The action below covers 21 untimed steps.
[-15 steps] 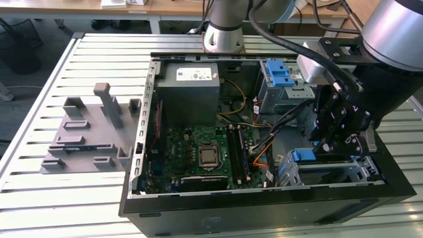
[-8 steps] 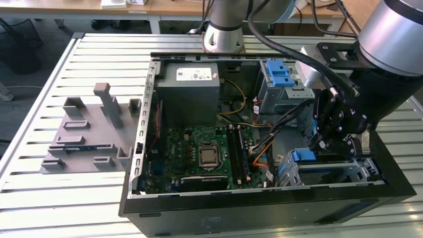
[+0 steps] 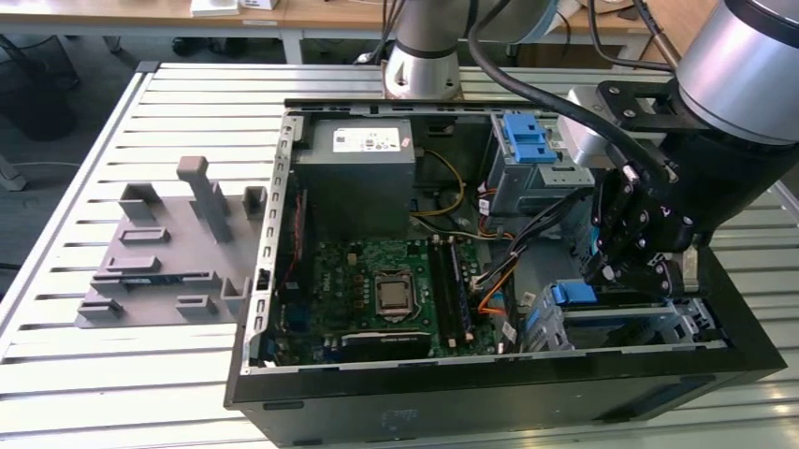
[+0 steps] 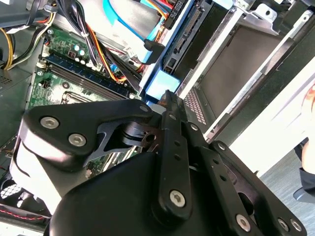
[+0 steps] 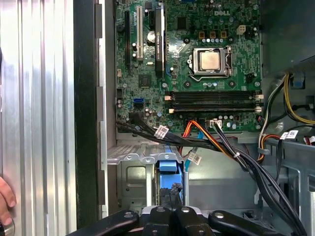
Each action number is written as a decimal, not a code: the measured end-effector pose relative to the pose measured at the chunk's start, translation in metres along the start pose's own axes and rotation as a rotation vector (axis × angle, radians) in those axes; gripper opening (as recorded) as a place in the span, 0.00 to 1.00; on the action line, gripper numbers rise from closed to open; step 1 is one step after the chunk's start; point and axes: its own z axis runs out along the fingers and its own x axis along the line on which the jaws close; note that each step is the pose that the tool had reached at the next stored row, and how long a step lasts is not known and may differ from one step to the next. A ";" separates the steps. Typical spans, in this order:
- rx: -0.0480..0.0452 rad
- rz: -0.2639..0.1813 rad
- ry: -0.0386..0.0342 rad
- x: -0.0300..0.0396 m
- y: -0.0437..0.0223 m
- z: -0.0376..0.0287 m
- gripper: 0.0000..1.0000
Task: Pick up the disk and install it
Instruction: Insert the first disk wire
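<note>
At the exterior view's left, a grey moulded plastic fixture (image 3: 163, 253) sits on the slatted metal table (image 3: 125, 393). Mid-frame, the open black computer case (image 3: 500, 383) shows its green motherboard (image 3: 374, 281).

At lower right, the disk (image 3: 587, 297), a silver drive in a blue plastic carrier bracket, lies inside the metal drive cage (image 3: 680, 323). Its long axis runs towards the frame's right and its blue end faces the motherboard.

The black gripper (image 3: 615, 277) hangs directly above that blue end. In the second wrist view its fingers (image 4: 170, 128) are drawn together with no gap. Their tips sit against the bracket, seemingly pinching nothing.
</note>
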 end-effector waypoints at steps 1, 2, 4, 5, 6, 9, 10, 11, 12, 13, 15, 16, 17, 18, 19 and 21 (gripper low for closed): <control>0.0000 0.000 0.0000 0.0000 0.0000 0.0000 0.11; 0.0000 0.000 0.0000 0.0000 0.0000 0.0000 0.11; 0.0000 0.000 0.0000 0.0000 0.0000 0.0001 0.11; 0.0000 0.000 0.0000 0.0000 0.0000 0.0001 0.11; 0.0000 0.000 0.0000 0.0000 0.0000 0.0001 0.11; 0.0000 0.000 -0.0002 -0.0001 -0.0018 0.0003 0.11; 0.0000 0.000 -0.0002 -0.0001 -0.0036 0.0002 0.11; 0.0000 0.000 -0.0001 -0.0002 -0.0057 0.0002 0.11; -0.0001 0.000 0.0000 -0.0003 -0.0078 0.0002 0.11; -0.0002 0.000 0.0000 -0.0004 -0.0102 0.0002 0.11; -0.0004 0.000 0.0001 -0.0005 -0.0141 0.0002 0.11; -0.0003 0.000 0.0001 -0.0006 -0.0155 0.0001 0.11; -0.0003 0.000 0.0000 -0.0007 -0.0175 0.0002 0.11; -0.0003 0.000 -0.0001 -0.0007 -0.0195 0.0002 0.11; -0.0003 0.000 0.0000 -0.0008 -0.0215 0.0002 0.11; -0.0003 0.000 0.0001 -0.0010 -0.0263 0.0002 0.11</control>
